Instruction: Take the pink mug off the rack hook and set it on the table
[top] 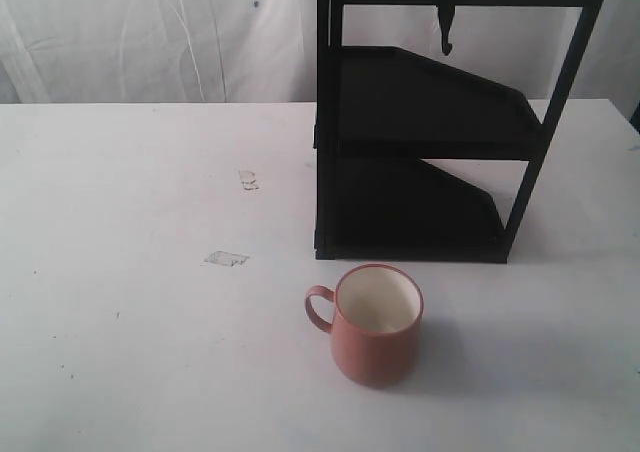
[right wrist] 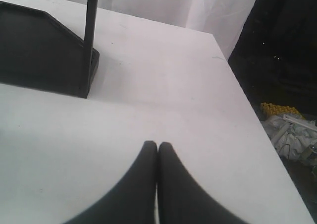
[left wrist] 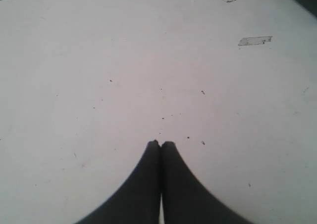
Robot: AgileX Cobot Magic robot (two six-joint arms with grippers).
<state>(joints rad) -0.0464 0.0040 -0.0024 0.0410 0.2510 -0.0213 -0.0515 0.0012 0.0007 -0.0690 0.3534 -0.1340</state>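
The pink mug [top: 375,324] stands upright on the white table [top: 130,272], just in front of the black rack [top: 420,152], its handle pointing left. The rack hook [top: 446,17] hangs bare from the top crossbar. Neither arm shows in the exterior view. My left gripper [left wrist: 161,143] is shut with nothing between its fingers, above bare tabletop [left wrist: 124,60]. My right gripper [right wrist: 157,144] is shut too and holds nothing, over the table [right wrist: 173,100] beside the rack's foot [right wrist: 86,80]. The mug appears in neither wrist view.
A clear tape patch [top: 226,258] and a small scuff [top: 248,179] lie left of the rack; the tape patch [left wrist: 254,40] also shows in the left wrist view. The table's edge [right wrist: 262,130] runs close to my right gripper, with dark floor and clutter [right wrist: 290,130] beyond.
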